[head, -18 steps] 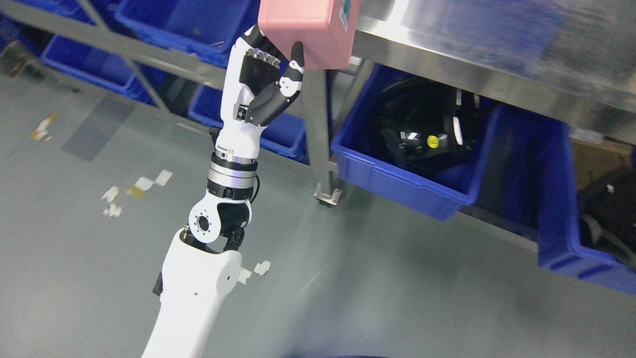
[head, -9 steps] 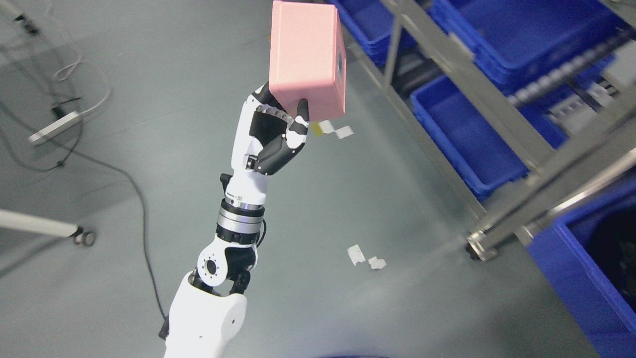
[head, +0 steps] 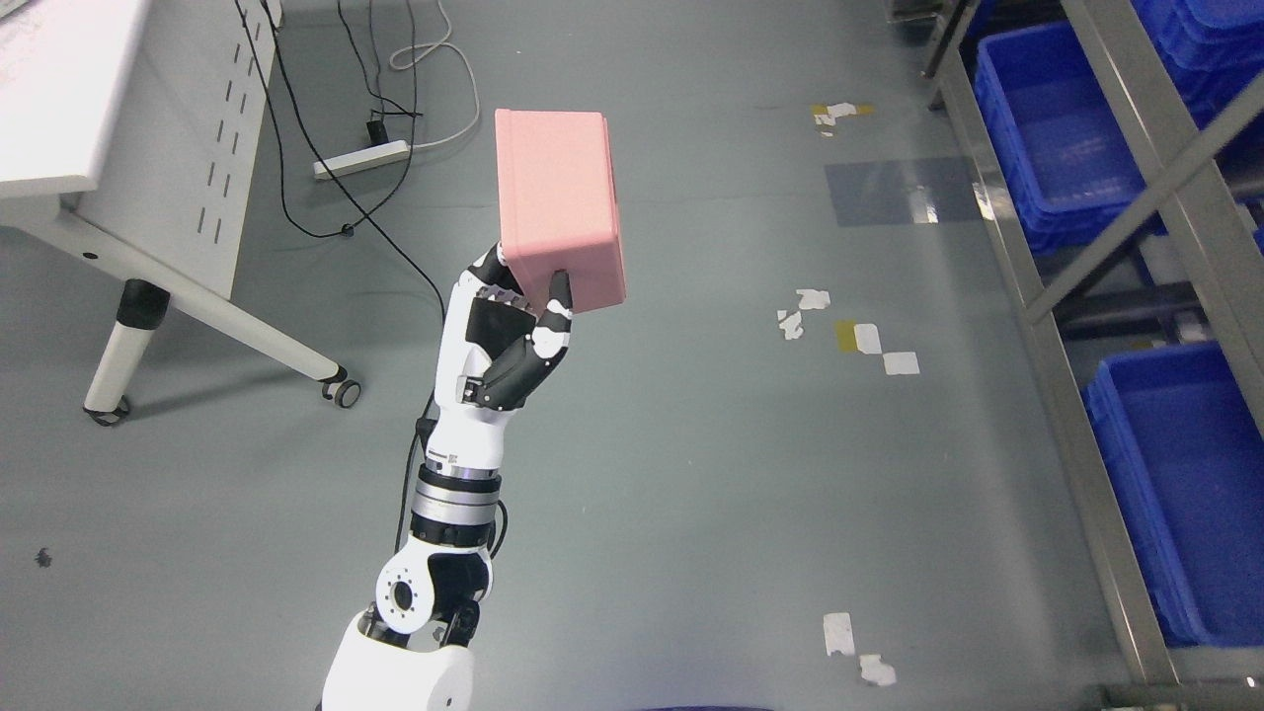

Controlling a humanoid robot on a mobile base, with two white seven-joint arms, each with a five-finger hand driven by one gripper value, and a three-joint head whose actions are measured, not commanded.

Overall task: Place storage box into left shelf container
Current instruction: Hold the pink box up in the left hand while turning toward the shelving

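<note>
We see our left hand (head: 509, 341), white with black finger segments, raised on its white arm that comes in from the bottom edge left of the middle. Its fingers are clamped on the pink rectangular plastic storage box (head: 558, 207), gripping the box at its lower end: the thumb (head: 555, 308) presses on the near face, and the other fingers reach up behind the box's lower left corner. The box stands roughly upright above the hand, held in the air over the grey floor (head: 691, 474), touching nothing but the hand.

Along the right edge runs the grey metal shelf frame (head: 1052, 375), with deep blue plastic shelf containers: one at the upper right (head: 1057, 148) and another at the lower right (head: 1185, 494). The box is well apart from both, with open floor between it and the frame.

At the upper left stands a white table with a perforated side panel and castor feet (head: 178, 197). Black cables (head: 326, 178) and a white power strip (head: 360, 158) lie on the floor just beside it. Scraps of white and yellow tape (head: 859, 336) are stuck to the floor between the box and the shelf frame, and more near the bottom (head: 849, 647)
</note>
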